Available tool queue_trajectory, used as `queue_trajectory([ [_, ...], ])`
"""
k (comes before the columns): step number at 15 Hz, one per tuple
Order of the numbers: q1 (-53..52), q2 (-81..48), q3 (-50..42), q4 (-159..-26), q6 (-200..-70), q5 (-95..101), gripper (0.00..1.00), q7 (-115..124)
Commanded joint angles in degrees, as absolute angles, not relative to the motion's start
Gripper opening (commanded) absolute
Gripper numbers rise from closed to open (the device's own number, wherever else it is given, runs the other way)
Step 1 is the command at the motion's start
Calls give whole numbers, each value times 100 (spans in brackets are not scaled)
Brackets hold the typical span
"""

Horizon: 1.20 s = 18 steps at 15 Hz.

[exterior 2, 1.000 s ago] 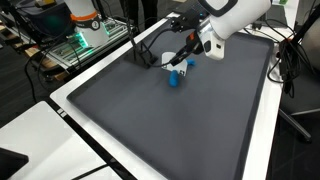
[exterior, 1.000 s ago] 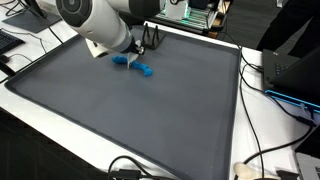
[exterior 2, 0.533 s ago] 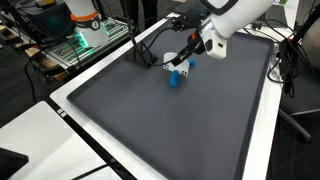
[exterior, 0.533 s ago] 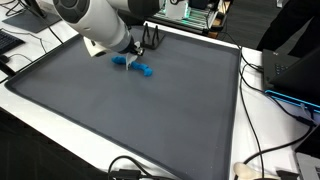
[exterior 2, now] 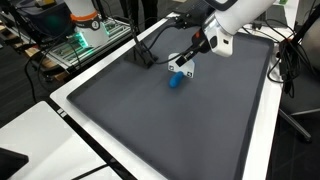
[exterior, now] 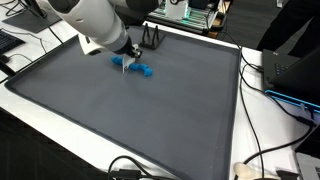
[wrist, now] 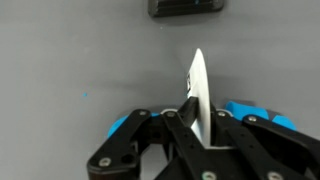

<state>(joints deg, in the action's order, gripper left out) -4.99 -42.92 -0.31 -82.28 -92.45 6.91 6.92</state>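
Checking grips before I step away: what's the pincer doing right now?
Pincer: closed, holding a thin white flat piece on edge.

Surface [exterior: 60, 128]: white top, covered by dark grey mat [exterior: 150, 120] with raised rim. Black cables [exterior: 135, 168] lay on near edge. Green-lit electronics rack [exterior 2: 82, 38] stood beyond far edge. Cyan-glowing dark equipment [exterior: 292, 88] sat alongside. Lighting: even, indoor.
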Motion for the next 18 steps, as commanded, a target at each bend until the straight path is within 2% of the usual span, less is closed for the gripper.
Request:
queue_trajectory([
  [1,-444,-4096,-57,-8398,-9425,578,2,827],
  [18,-272,-3625,-103,-8564,-9459,479,2,804],
])
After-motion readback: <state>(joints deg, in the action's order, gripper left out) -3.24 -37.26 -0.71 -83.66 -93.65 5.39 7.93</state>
